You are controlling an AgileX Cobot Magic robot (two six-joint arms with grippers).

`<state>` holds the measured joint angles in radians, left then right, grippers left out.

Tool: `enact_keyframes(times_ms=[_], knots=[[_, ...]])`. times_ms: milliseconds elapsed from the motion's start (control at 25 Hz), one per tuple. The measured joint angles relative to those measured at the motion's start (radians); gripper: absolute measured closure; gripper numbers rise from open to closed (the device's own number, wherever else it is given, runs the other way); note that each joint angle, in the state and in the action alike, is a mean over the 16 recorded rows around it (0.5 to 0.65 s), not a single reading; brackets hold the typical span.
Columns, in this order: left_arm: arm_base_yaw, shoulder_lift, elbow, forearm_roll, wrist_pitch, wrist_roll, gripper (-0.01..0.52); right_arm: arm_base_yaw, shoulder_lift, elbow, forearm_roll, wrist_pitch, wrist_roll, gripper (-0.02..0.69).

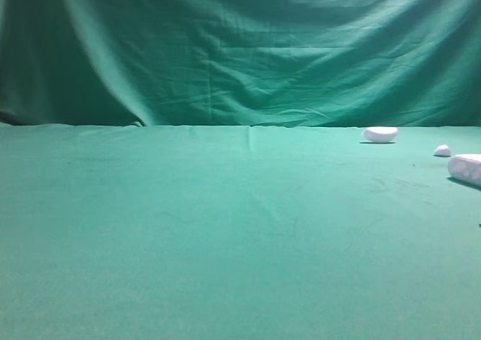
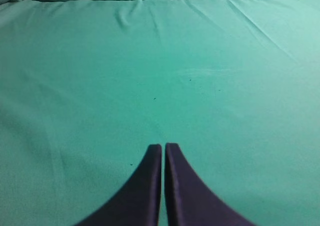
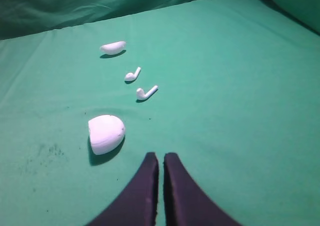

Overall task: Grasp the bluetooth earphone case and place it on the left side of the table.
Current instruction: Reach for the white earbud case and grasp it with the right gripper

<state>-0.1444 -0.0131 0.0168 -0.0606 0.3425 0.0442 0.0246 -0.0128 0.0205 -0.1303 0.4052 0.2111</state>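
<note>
Your right gripper (image 3: 161, 158) hung with its fingers pressed together, holding nothing, the bluetooth earphone case (image 3: 106, 133) just beside its tips at ten o'clock, probably lined up for a reach. Two loose earbuds (image 3: 146, 92) and a white half-moon piece (image 3: 113, 47) trailed away toward twelve. Your left gripper (image 2: 163, 148), likewise closed, waited over bare green table (image 2: 225, 86); a draped green backdrop (image 1: 240, 47) closed off the room.

case (image 3: 106, 133) on table (image 1: 188, 227), far right | two earbuds (image 3: 146, 92) behind it | half-moon piece (image 3: 113, 47) farthest back
</note>
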Motion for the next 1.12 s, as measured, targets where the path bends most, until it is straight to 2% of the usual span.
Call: enact_keyframes(times_ms=[800, 1120], knots=[[0.000, 0.000, 0.000, 0.000, 0.000, 0.000, 0.514, 0.000, 0.000, 0.001, -0.005, -0.004, 0.000, 0.665], [0.000, 0.000, 0.000, 0.000, 0.000, 0.000, 0.514, 0.000, 0.000, 0.004, -0.024, -0.088, 0.000, 0.665]])
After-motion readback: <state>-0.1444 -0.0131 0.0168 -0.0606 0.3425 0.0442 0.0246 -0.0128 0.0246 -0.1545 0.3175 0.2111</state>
